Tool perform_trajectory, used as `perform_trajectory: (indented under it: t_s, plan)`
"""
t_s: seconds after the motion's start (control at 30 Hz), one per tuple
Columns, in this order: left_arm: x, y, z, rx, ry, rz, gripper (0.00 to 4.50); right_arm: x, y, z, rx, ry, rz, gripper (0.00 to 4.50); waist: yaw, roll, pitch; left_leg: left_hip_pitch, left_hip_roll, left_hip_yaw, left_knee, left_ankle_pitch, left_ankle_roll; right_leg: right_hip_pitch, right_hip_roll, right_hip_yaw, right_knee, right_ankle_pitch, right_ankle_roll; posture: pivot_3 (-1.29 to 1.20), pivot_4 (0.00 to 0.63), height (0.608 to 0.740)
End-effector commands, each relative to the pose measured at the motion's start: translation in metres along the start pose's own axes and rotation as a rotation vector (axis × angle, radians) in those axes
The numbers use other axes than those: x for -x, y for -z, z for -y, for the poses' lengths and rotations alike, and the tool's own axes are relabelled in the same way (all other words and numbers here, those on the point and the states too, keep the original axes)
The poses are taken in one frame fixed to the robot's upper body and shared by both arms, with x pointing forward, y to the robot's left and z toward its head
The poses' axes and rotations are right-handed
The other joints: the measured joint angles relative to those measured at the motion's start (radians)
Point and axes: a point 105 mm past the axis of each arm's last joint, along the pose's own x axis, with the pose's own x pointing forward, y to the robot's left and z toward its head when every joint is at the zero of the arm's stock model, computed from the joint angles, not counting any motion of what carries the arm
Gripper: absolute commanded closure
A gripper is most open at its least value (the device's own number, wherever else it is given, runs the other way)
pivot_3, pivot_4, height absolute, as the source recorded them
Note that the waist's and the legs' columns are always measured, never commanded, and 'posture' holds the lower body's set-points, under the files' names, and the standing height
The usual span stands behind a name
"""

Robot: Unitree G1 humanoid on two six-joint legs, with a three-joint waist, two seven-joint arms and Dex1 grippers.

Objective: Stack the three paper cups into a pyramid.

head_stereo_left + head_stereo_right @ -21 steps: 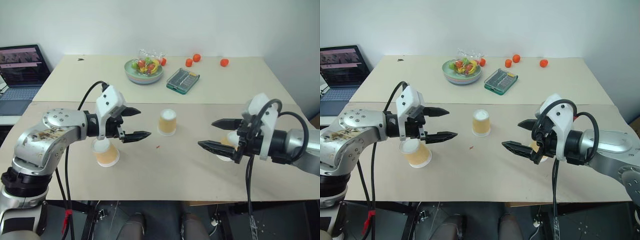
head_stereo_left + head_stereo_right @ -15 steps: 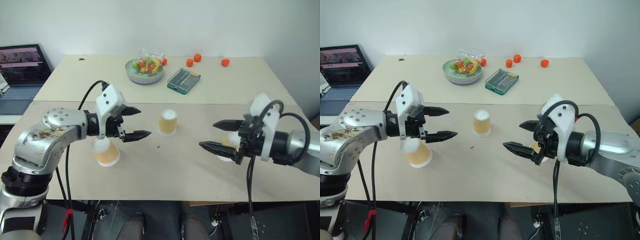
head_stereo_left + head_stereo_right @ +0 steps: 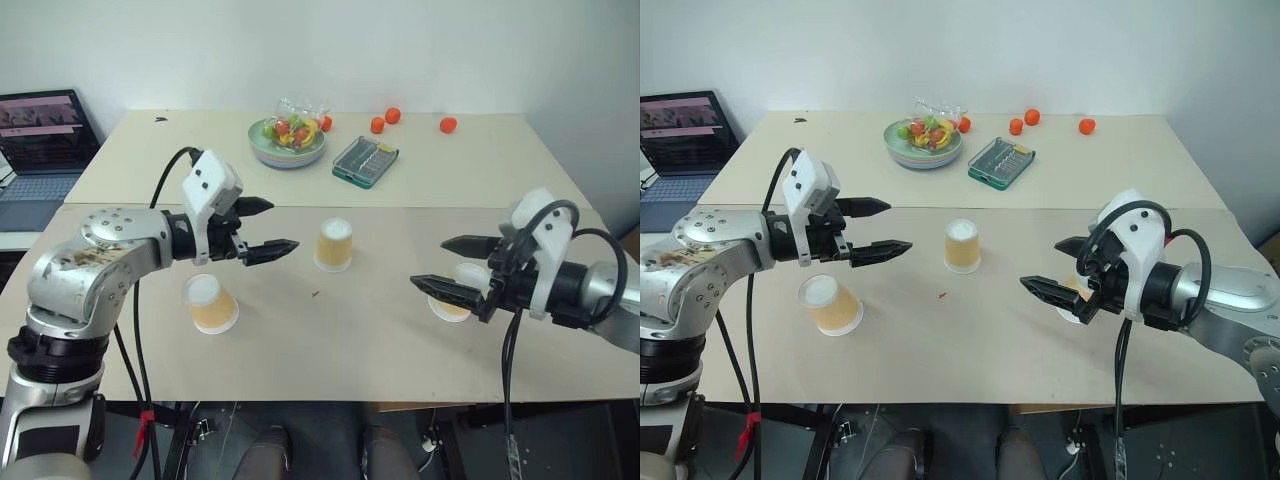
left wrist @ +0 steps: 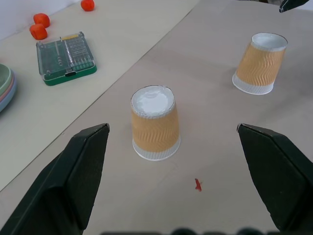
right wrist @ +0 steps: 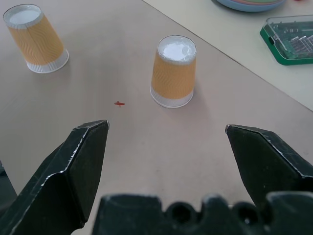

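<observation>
Hands first: the left hand (image 3: 263, 226) hangs above the desk (image 3: 330, 340) with its two black fingers spread wide, holding nothing and touching nothing. Below and just nearer than it, the left cup (image 3: 210, 302) stands upside down, white base up. The middle cup (image 3: 334, 244) stands upside down just past the left hand's fingertips, in open desk between the two arms. The right hand (image 3: 450, 266) is spread as wide and empty, pointing toward the middle; the right cup (image 3: 452, 305) sits right behind its lower finger, partly hidden, so contact cannot be told. All three cups stand apart, none stacked.

Bare tan surface lies around the middle cup, marked by one small red speck (image 3: 315, 294), and the near edge is well clear of the cups. A seam crosses the desk behind them. Beyond it sit a laptop (image 3: 42, 150) at far left, a bowl of fruit (image 3: 288, 140), a green case (image 3: 365, 161) and three small orange fruits (image 3: 392, 116) before a white wall.
</observation>
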Motion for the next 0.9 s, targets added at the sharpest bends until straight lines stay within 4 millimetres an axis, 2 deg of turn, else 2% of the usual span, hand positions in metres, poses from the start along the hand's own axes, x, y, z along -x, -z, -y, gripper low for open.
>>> perform_trajectory:
  t_s: [0.03,0.37,0.5,0.63,0.77,0.9]
  plan:
    - [0.007,-0.014,-0.002,-0.037,-0.017,0.034,0.03,-0.006,-0.014,-0.001,0.053,-0.002,0.062,0.00,-0.002,0.000,0.000,0.000,0.000,0.000,0.000,0.000,0.000,0.000,0.000,0.000,0.000,0.000,0.000,0.00,0.150,0.740]
    - [0.010,-0.014,-0.008,-0.044,-0.014,0.025,0.03,-0.056,-0.029,0.013,0.121,0.021,0.101,0.00,-0.005,0.000,0.000,0.000,0.000,0.000,0.000,0.000,0.000,-0.001,0.000,0.001,0.000,0.000,0.000,0.00,0.150,0.740]
    - [0.018,-0.002,-0.019,-0.049,-0.071,-0.035,0.03,-0.081,-0.028,0.022,0.133,0.012,0.098,0.00,-0.007,0.000,0.000,0.000,0.000,0.000,-0.001,0.000,0.000,-0.002,0.000,0.001,0.000,0.000,0.000,0.00,0.150,0.740]
    - [0.021,0.006,-0.021,-0.056,-0.091,-0.071,0.03,-0.104,-0.028,0.032,0.134,0.013,0.098,0.00,-0.015,0.000,0.000,0.000,0.000,0.000,-0.001,0.001,-0.001,-0.002,0.000,0.001,0.001,0.000,-0.001,0.00,0.150,0.740]
    - [0.022,0.007,-0.021,-0.056,-0.092,-0.072,0.03,-0.114,-0.030,0.035,0.136,0.001,0.106,0.00,-0.018,0.000,0.000,-0.002,0.000,0.000,-0.001,0.001,-0.001,-0.005,0.000,0.002,0.001,0.000,-0.001,0.00,0.150,0.740]
    - [0.023,0.009,-0.019,-0.060,-0.102,-0.078,0.03,-0.134,-0.033,0.031,0.131,-0.036,0.125,0.00,-0.027,0.000,0.000,-0.009,-0.001,0.000,-0.001,0.003,-0.004,-0.014,0.000,0.003,0.004,0.001,-0.001,0.00,0.150,0.740]
